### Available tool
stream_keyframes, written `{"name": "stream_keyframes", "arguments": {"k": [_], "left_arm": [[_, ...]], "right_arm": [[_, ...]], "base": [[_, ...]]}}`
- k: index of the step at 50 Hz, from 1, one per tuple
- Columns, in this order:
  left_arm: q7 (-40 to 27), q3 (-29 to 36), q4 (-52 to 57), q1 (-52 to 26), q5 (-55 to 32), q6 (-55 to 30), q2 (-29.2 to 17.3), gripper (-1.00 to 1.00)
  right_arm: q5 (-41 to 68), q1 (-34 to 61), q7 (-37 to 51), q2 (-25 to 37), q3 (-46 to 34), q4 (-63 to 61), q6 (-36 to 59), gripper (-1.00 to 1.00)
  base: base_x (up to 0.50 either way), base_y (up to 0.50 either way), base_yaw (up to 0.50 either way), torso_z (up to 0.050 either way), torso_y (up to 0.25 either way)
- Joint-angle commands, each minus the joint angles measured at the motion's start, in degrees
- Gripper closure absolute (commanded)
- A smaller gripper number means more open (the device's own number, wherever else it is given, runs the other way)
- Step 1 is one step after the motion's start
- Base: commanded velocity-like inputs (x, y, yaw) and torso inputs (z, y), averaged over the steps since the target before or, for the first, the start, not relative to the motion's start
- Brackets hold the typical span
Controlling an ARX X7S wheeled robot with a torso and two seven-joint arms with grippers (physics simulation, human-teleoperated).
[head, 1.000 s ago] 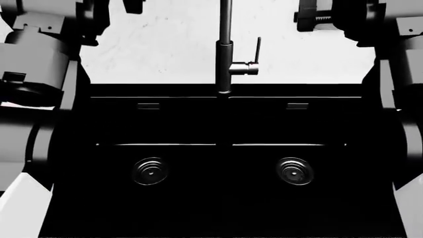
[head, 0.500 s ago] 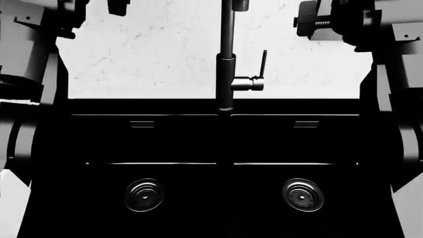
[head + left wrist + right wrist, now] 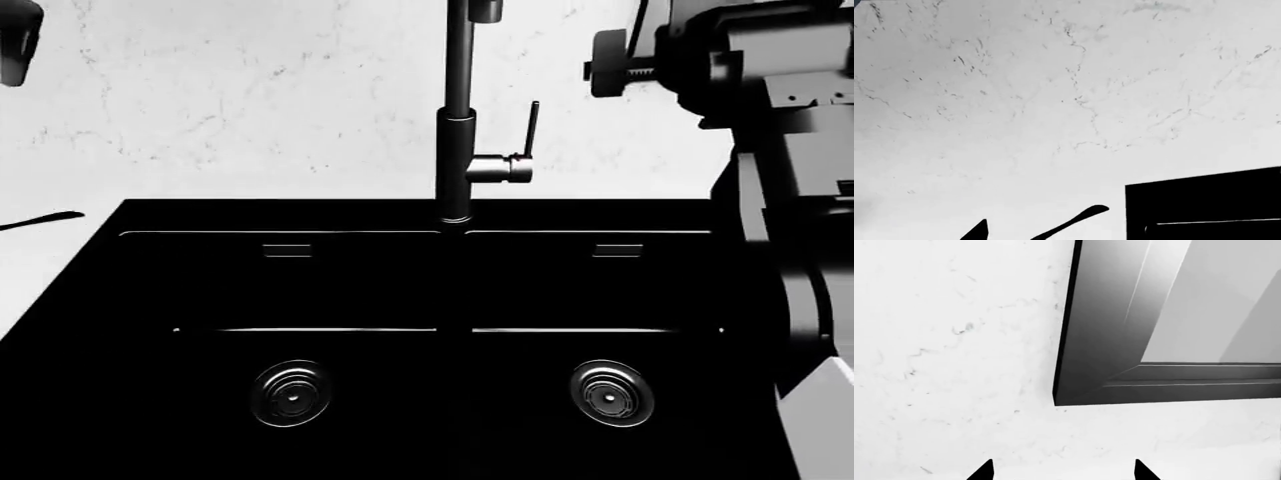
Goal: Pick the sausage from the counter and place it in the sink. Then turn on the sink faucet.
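Note:
The sausage is out of view in every frame. The black double-basin sink (image 3: 280, 215) fills the head view, with the faucet (image 3: 457, 120) standing behind its divider and the thin lever (image 3: 533, 125) upright. White counter (image 3: 267, 110) lies behind and to the left. My left gripper (image 3: 1061, 234) hovers over the counter (image 3: 1054, 100) beside a sink corner (image 3: 1201, 200). One of its fingertips (image 3: 981, 231) shows, set wide, with nothing held. My right gripper (image 3: 1062, 471) is open and empty over white marble. In the head view only an edge of the left gripper (image 3: 16, 45) shows.
Two round metal drains (image 3: 291, 392) (image 3: 611, 393) sit in the basins. A thin dark object (image 3: 40, 218) lies on the counter left of the sink. The right arm (image 3: 774, 150) stands over the sink's right side. A grey framed panel (image 3: 1121, 340) fills part of the right wrist view.
The sink first slid lower in the head view. The left arm then swung out to the left, uncovering the counter beside the sink. The right arm shifted slightly.

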Motion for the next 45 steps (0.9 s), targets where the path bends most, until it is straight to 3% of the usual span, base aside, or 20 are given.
{"name": "stream_keyframes", "arguments": {"k": [1,3,6,11,15,22,30,34,45], "left_arm": [[29.65,2.14,11.06,5.93,24.88,-8.77,-7.28,-1.0],[36.89,1.08,13.96,7.97,31.43,-8.71,-8.98,-1.0],[40.26,1.03,16.67,9.62,34.4,-8.15,-11.38,-1.0],[48.39,7.34,12.85,6.92,38.77,-8.58,-13.52,-1.0],[48.6,17.84,12.99,3.52,32.0,-8.79,-17.44,-1.0],[48.56,18.41,12.98,3.8,33.09,-8.78,-18.83,-1.0],[46.95,14.08,8.95,5.48,35.31,-8.27,-16.58,-1.0],[39.72,7.27,2.37,6.31,33.94,-6.82,-13.24,-1.0],[28.08,-5.77,-5.44,12.1,29.74,-4.09,-10.6,-1.0]], "right_arm": [[-1.01,-1.65,-1.67,-1.21,0.9,-0.02,-0.22,-1.0],[-1.01,-1.89,-1.65,-1.24,0.74,-0.02,-0.24,-1.0],[-0.98,-2.12,-1.61,-1.27,0.58,-0.02,-0.16,-1.0],[-0.96,-2.67,-1.54,-1.39,0.35,-0.02,-0.11,-1.0],[-0.89,-3.08,-1.53,-1.45,0.22,-0.02,-0.04,-1.0],[-0.88,-3.18,-1.7,-1.56,0.0,-0.02,-0.06,-1.0],[-0.81,-3.67,-1.47,-1.48,-0.08,-0.01,-0.17,-1.0],[-0.77,-4.11,-1.46,-1.43,-0.04,-0.01,-0.37,-1.0],[-0.77,-4.68,-1.55,-1.72,-0.14,-0.01,-0.46,-1.0]], "base": [[0.0,0.0,0.0,0.0,0.0],[0.0,0.0,0.0,0.0,0.0],[0.0,0.0,0.0,0.0,0.0],[0.0,0.0,0.0,0.0,0.0],[0.0,0.0,0.0,0.0,0.0],[0.0,0.0,0.0,0.0,0.0],[0.0,0.0,0.0,0.0,0.0],[0.0,0.0,0.0,0.0,0.0],[0.0,0.0,0.0,0.0,0.0]]}}
